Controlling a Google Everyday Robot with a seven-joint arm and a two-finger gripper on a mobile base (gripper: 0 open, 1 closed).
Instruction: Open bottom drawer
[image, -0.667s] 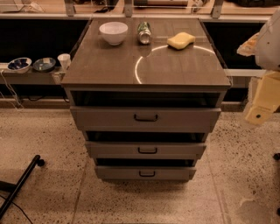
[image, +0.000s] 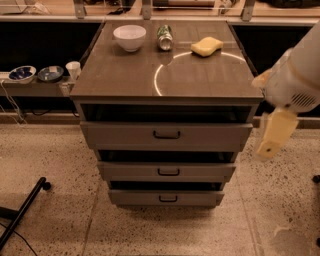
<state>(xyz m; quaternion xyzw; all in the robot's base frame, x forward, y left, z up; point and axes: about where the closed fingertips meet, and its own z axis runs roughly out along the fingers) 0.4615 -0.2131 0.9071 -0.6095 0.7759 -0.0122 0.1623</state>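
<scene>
Bottom drawer (image: 135, 198): grey-brown, the slimmest front of three, lowest in the brown cabinet (image: 125, 82) and just above the speckled floor. Its small black bar handle (image: 168, 198) sits at centre. The front looks shut or nearly so.
Change: my cream gripper (image: 274, 136) has come inward and lower at the cabinet's right side. No drawer front has shifted.
Meaning: the approach has only begun. I hang beside the top drawer, well apart from the bottom handle, so the reach down and across is all still to do.
Jaws: they are apart.
Count, drawers: three, one black handle each.
Count, cabinet top: one white bowl (image: 129, 37), one silver-green can (image: 164, 37), one yellow sponge (image: 206, 46).
Count, left shelf: two blue bowls (image: 22, 74), one white cup (image: 73, 70).
</scene>
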